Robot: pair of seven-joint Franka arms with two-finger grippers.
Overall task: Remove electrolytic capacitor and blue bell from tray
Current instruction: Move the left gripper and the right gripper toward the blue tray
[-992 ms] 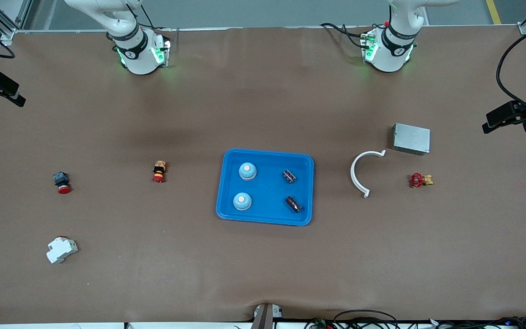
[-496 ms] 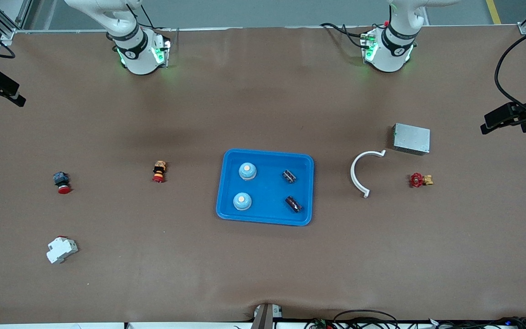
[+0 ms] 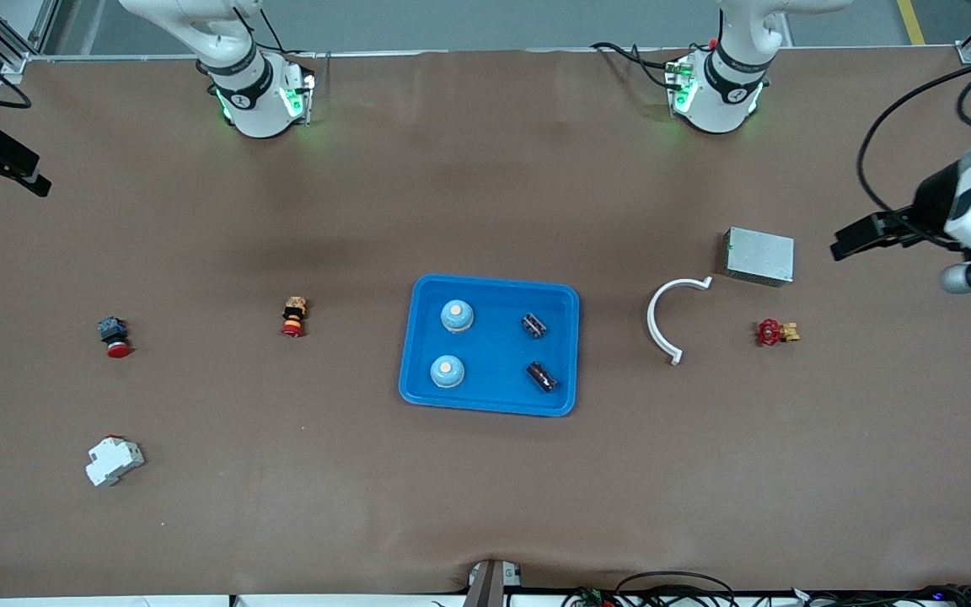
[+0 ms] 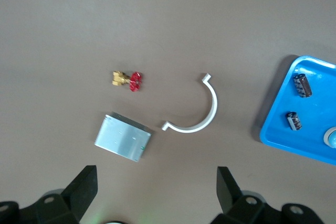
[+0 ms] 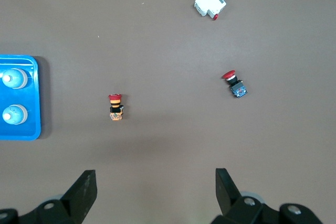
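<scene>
1. Front view: your tray holds two capacitors at its left-arm end and two blue bells at its right-arm end.
2. Left wrist view: left end effector is spread wide, tray well apart.
3. Right wrist view: right end effector gapes empty, equally distant.

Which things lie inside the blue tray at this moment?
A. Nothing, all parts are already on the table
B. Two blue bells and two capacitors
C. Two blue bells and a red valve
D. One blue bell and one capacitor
B: the front view shows the tray holding two blue bells and two dark capacitors.
</scene>
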